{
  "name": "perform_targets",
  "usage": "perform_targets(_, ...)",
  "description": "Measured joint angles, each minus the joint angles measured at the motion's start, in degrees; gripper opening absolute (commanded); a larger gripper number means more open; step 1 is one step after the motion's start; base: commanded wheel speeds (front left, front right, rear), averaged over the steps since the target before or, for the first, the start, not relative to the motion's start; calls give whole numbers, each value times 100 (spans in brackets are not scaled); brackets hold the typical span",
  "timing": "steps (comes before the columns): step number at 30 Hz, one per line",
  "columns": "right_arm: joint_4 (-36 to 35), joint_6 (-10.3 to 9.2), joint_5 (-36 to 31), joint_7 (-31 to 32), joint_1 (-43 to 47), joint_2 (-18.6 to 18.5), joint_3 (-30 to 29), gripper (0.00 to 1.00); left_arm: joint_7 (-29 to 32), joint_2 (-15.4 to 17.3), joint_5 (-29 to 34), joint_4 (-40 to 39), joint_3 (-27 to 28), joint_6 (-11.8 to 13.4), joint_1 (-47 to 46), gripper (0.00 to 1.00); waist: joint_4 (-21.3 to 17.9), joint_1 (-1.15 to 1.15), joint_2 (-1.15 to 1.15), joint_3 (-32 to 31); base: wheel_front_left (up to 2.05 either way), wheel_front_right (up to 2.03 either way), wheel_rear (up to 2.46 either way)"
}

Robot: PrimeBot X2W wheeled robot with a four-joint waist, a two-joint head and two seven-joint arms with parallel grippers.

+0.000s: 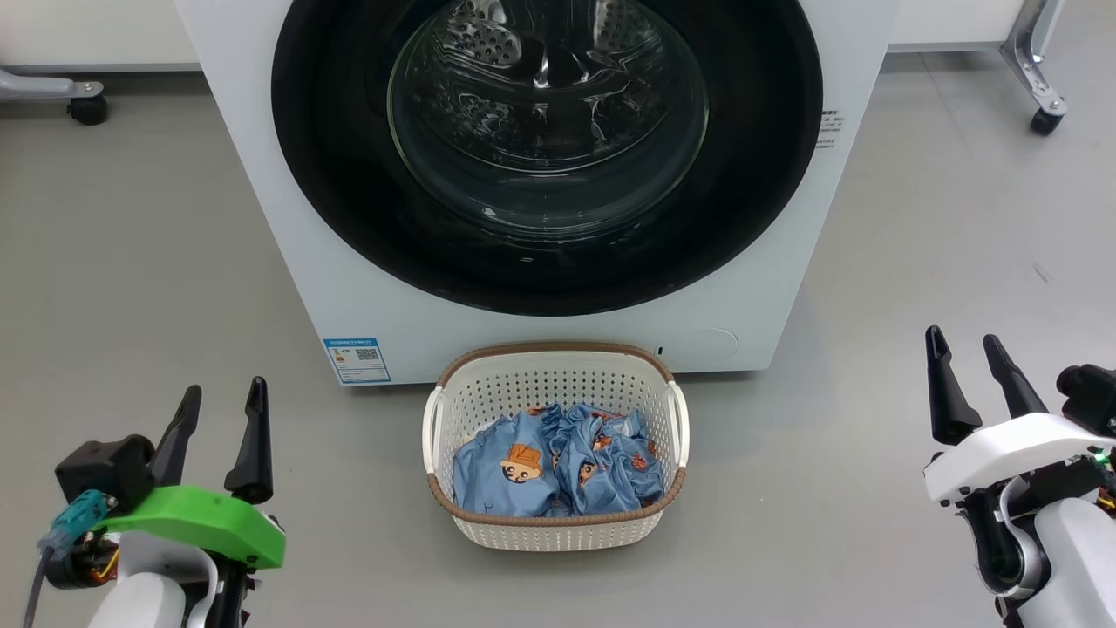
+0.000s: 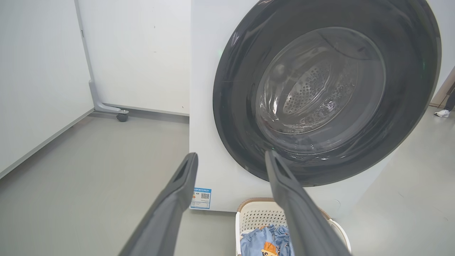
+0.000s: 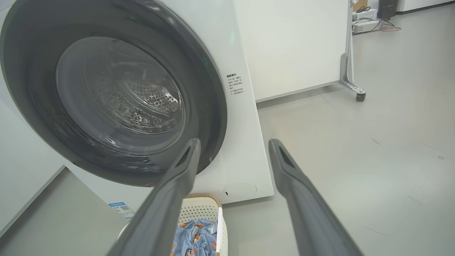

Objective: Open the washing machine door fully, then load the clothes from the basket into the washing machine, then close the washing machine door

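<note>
The head view looks down at the washer [image 1: 349,296] from close in front. The left wrist view looks from low, left of it, and the right wrist view from low, right of it. All share door [image 1: 331,131] and basket [image 1: 558,384].

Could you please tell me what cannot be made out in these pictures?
Big white front-loading washing machine: top cut off by the head view's upper edge.
Blue QR sticker: print too small, head view.
Light blue printed clothes: number hidden, bunched in the cream perforated plastic basket.
</note>
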Motion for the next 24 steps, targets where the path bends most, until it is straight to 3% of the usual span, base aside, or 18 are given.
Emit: perform_targets(24, 79, -3, -1456, -426, -252, -277, 323, 100, -415, 60, 1679, 29, -7, 19, -11, 100, -3, 0, 0, 14, 0, 0, 0)
